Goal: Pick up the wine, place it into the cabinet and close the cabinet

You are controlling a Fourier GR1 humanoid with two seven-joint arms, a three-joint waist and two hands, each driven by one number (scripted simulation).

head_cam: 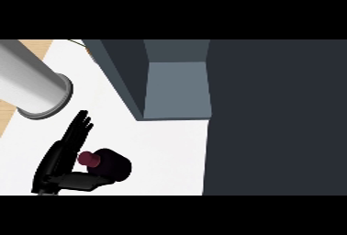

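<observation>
The left hand [64,153] showed at the lower left of the head view, just beside the wine [105,165]. Its fingers [78,126] were stretched out straight, pointing up and to the right along the left side of the bottle, and its thumb [81,180] lay below the bottle's dark body. Whether the palm actually touched the bottle could not be told; the fingers were not curled round it. The right hand did not show.

The wine stood on the white table [166,156], seen from nearly above: a dark round body with a maroon cap [88,159] toward the hand. It was outside the cabinet [176,82], well below and to the left of it.

The table ran white across the left and middle of the view. A strip of pale wood [34,46] showed at the upper left edge. A grey cylinder [27,85], ending in a ringed base, crossed the upper left corner above the fingers.

The cabinet was grey-blue, with a lighter panel facing the table and a darker side wall to its left. A large dark slab [278,119] filled the right part of the view from top to bottom, hiding whatever lay beneath it.
</observation>
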